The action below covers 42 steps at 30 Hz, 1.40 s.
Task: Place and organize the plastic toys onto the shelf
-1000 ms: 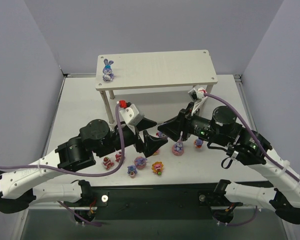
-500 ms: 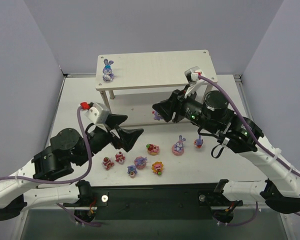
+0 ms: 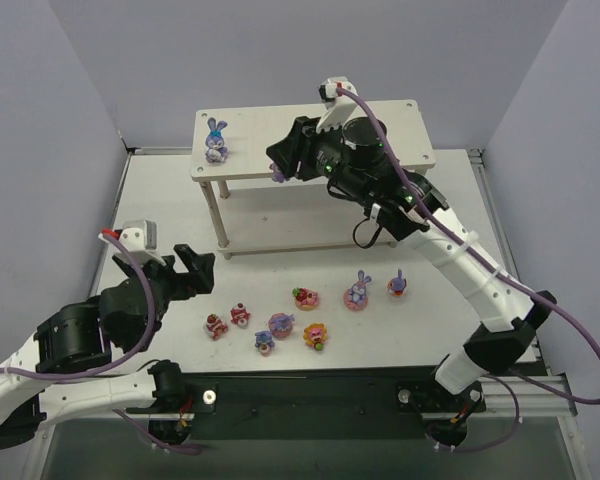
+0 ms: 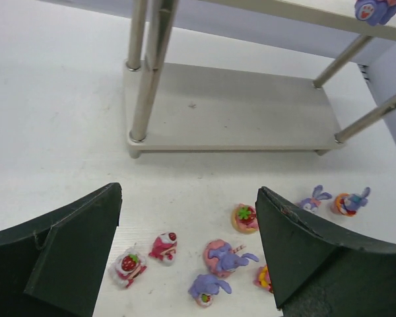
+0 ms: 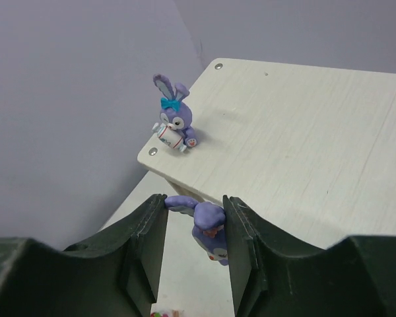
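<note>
The pale wooden shelf (image 3: 320, 135) stands at the back; one purple bunny (image 3: 216, 140) sits on its top board's left corner, also in the right wrist view (image 5: 173, 123). My right gripper (image 3: 278, 170) is shut on another purple bunny (image 5: 208, 228), held head-up just in front of the top board's front-left edge (image 5: 303, 145). My left gripper (image 3: 195, 265) is open and empty, well above the table at the near left. Several toys lie on the table in front: bunnies (image 3: 357, 292) (image 3: 265, 342) and cake pieces (image 3: 305, 298) (image 3: 216, 326). The left wrist view shows them between its fingers (image 4: 226, 256).
The shelf's lower board (image 4: 237, 112) and thin legs (image 4: 148, 72) stand behind the toy cluster. Grey walls close in the left, right and back. The right arm stretches over the table's right half.
My right gripper picked a bunny from the table and lifted it left and back to the shelf's top front edge. My left arm pulled back to the near left.
</note>
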Tool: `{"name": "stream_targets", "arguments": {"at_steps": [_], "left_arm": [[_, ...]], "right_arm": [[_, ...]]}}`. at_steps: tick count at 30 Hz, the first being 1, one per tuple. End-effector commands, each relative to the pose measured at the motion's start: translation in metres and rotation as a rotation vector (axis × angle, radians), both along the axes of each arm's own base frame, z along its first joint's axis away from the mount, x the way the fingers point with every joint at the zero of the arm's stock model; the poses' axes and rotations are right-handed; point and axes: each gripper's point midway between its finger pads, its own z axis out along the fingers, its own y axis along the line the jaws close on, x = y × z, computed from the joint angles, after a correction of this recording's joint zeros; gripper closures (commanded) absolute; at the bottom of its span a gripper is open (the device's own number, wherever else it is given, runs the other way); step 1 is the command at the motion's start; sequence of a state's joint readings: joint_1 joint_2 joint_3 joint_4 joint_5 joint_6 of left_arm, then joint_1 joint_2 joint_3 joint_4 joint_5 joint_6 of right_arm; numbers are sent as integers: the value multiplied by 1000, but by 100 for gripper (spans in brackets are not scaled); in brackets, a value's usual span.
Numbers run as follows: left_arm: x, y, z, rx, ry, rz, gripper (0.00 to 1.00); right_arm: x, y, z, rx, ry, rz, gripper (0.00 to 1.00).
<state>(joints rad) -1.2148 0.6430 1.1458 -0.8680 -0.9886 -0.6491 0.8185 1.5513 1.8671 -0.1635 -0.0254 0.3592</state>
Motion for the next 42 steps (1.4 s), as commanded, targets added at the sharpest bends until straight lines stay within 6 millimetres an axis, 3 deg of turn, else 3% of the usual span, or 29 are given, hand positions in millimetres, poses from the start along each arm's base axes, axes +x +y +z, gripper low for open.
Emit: {"name": "stream_targets", "arguments": {"at_steps": [1,6,17,42], "left_arm": [[0,38,-15,35,19,157,8],[1,38,-21,94,27,161,8],[3,37,-25,114,22,166,8],[2,40,-29,108,19,158,7]], "right_arm": [[12,16,48,135,-114,5,100],[30,39,51,162,-137,-6,100],[63,49,40,186,-110,-127,100],[77,58,11,154,-53,-151,97]]}}
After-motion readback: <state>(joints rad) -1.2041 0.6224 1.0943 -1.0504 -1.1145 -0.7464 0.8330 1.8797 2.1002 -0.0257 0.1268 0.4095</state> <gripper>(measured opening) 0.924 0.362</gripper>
